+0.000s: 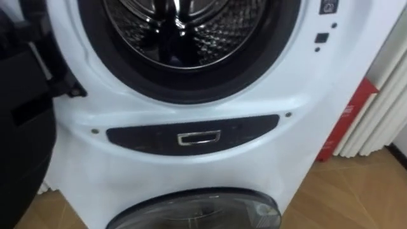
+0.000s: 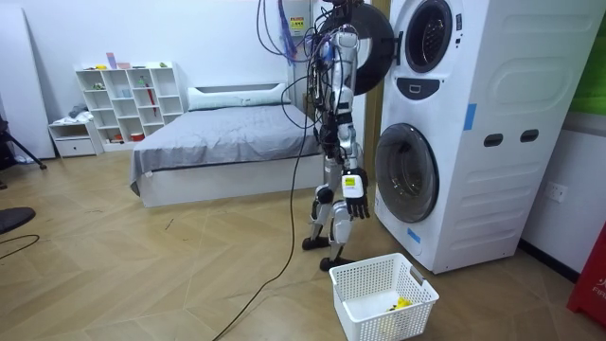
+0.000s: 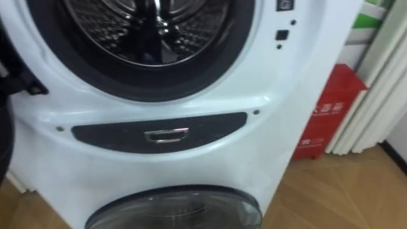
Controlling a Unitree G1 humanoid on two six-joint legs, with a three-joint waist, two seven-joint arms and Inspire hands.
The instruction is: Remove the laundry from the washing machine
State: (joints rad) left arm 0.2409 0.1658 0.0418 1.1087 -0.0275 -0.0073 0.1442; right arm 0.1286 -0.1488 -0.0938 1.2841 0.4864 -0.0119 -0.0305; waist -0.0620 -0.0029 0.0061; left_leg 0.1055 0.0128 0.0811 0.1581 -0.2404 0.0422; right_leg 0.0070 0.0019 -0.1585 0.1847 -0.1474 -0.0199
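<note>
The upper washing machine's round opening (image 1: pixel 184 38) is right in front of me, its steel drum (image 3: pixel 143 28) dark and shiny, with no cloth that I can make out. Its dark door (image 1: pixel 22 127) is swung open to my left. In the room view I stand upright facing the stacked white machines (image 2: pixel 473 123). My right hand (image 2: pixel 356 205) hangs low at my side with relaxed fingers, holding nothing.
A dark panel with a metal pull (image 1: pixel 199 138) sits below the opening, above the lower unit's closed glass door (image 1: pixel 197 210). A white basket (image 2: pixel 383 294) with a small yellow item (image 2: pixel 400 303) stands on the floor by my feet. A red box (image 3: pixel 327 117) is at the right.
</note>
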